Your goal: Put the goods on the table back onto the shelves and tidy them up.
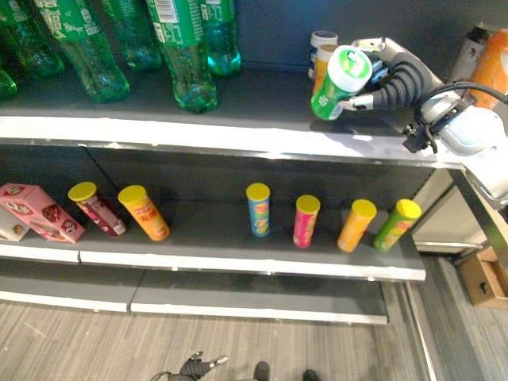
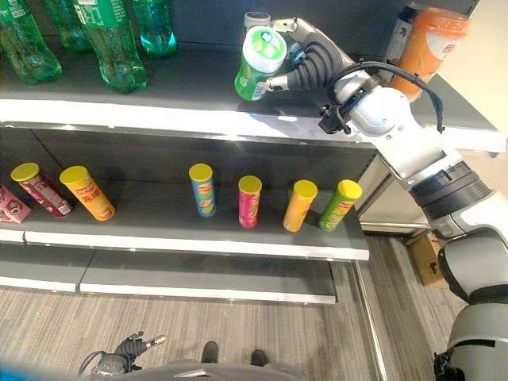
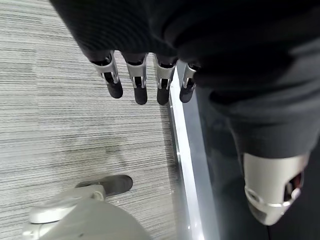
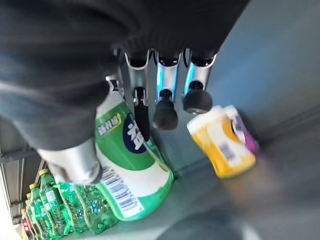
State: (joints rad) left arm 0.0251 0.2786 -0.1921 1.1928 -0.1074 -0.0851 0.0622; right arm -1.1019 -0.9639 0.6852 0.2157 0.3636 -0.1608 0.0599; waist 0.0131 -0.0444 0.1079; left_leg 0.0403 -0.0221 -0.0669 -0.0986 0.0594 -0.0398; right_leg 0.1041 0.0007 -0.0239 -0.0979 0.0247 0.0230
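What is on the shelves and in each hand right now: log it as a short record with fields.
held item: green cup, tilted, over the top shelf
right hand: fingers curled round the green cup
left hand: low over the floor, fingers straight, holding nothing
top shelf: green bottles at left, yellow cup behind the held one
lower shelf: row of yellow-lidded tubes, pink box at far left

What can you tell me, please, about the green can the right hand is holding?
The green can is a round tube with a white-and-green lid and green printed wrap bearing a barcode. The right hand grips it, fingers and thumb curled round its side. It hangs tilted above the upper shelf, lid facing outward, near a yellow cup.
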